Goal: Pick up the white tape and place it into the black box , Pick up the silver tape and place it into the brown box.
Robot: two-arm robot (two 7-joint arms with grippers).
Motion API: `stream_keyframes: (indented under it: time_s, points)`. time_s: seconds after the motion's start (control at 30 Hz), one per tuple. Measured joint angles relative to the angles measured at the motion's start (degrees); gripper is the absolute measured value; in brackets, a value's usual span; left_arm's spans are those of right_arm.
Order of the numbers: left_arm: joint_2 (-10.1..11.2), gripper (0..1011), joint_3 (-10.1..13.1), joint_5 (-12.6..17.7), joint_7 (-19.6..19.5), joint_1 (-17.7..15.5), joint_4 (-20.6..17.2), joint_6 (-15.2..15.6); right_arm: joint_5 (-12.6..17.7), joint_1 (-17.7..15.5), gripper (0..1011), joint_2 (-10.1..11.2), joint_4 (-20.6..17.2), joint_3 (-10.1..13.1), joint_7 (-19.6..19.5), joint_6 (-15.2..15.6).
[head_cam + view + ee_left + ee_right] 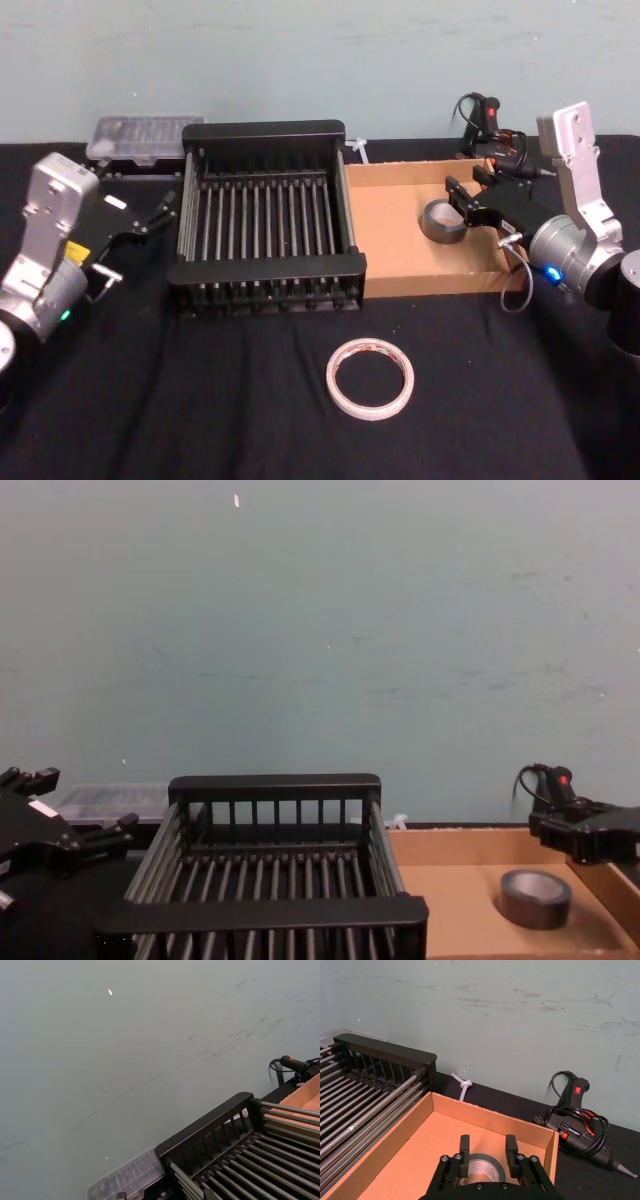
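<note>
The white tape (370, 377) lies flat on the black tablecloth in front of the two boxes, with no gripper near it. The black box (265, 268) stands in the middle with nothing inside it. To its right sits the brown box (395, 245), and the silver tape (441, 222) rests on its floor. My right gripper (460, 203) hovers open just above and behind that roll, not touching it. In the right wrist view its fingers (465, 1147) straddle the silver tape (482, 1167) below. My left gripper (150, 210) is parked open left of the black box.
A clear plastic case (145, 135) lies behind the black box at the back left. A black glue gun with coiled cable (490, 130) sits behind the brown box. A knotted white cord (358, 147) lies between the boxes at the wall.
</note>
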Motion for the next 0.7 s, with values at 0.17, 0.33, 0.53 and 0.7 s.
stream_keyframes:
  time_s: [0.17,0.33,0.53,0.7]
  points:
    - [0.0,1002,0.0,0.0,0.0,0.0,0.0,0.0,0.0,0.0,602,0.0,0.0,0.0,0.0,0.0]
    - [0.0,1001,0.0,0.0,0.0,0.0,0.0,0.0,0.0,-0.1,738,0.0,0.0,0.0,-0.1,0.0]
    - [0.0,1001,0.0,0.0,0.0,0.0,0.0,0.0,0.0,-0.1,918,0.0,0.0,0.0,-0.1,0.0]
    - [0.0,1001,0.0,0.0,0.0,0.0,0.0,0.0,0.0,-0.1,1002,0.0,0.0,0.0,-0.1,0.0]
